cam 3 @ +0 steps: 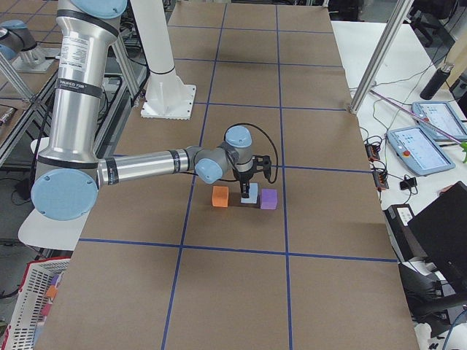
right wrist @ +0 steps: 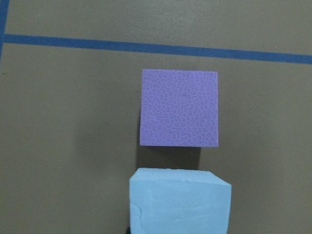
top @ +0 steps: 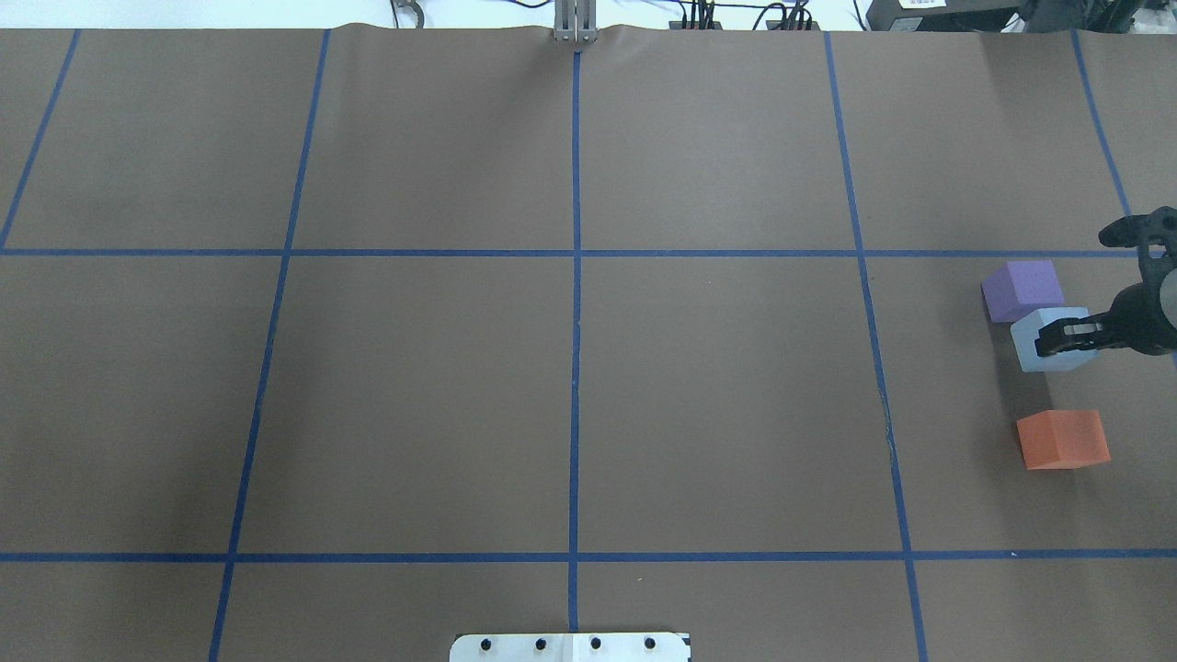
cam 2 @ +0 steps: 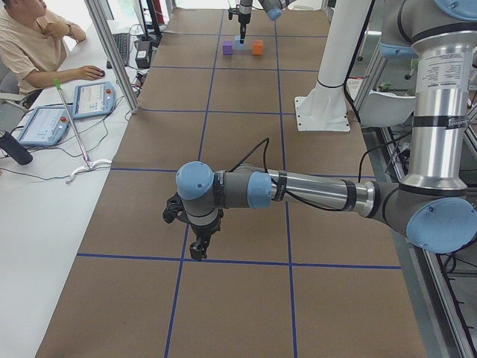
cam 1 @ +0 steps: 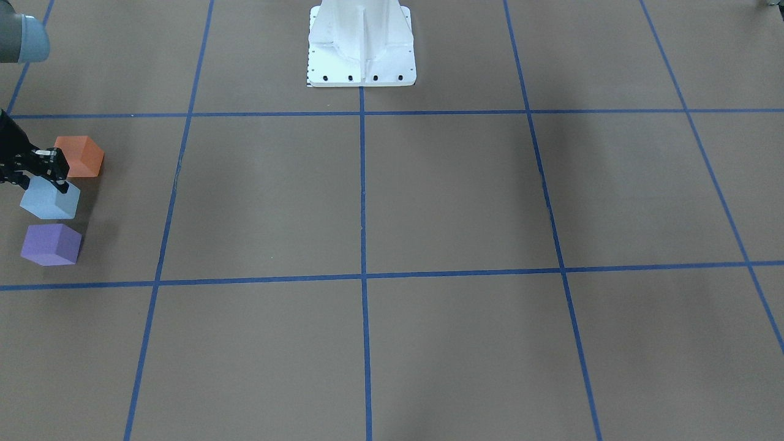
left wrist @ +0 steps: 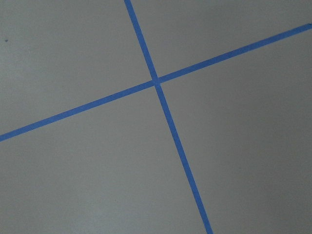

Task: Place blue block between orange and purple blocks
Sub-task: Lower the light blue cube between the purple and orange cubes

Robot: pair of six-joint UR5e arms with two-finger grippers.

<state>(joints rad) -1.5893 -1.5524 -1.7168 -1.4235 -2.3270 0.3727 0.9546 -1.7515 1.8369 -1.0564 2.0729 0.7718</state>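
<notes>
The light blue block [cam 1: 49, 201] sits between the orange block [cam 1: 79, 156] and the purple block [cam 1: 51, 244], in a row near the table's end on my right side. My right gripper [top: 1057, 338] reaches over the blue block [top: 1048, 354] from the table's edge and looks shut on it. The right wrist view shows the blue block [right wrist: 179, 201] close up, with the purple block [right wrist: 179, 108] just beyond it across a small shadowed gap. The orange block [top: 1062, 439] stands further off. My left gripper [cam 2: 198, 250] hangs high over a tape crossing; I cannot tell its state.
Blue tape lines [top: 576, 276] divide the brown table into squares. The white robot base [cam 1: 361, 46] stands at the near middle edge. An operator [cam 2: 30, 45] sits at a side desk with tablets [cam 2: 93, 99] beyond the table's far edge.
</notes>
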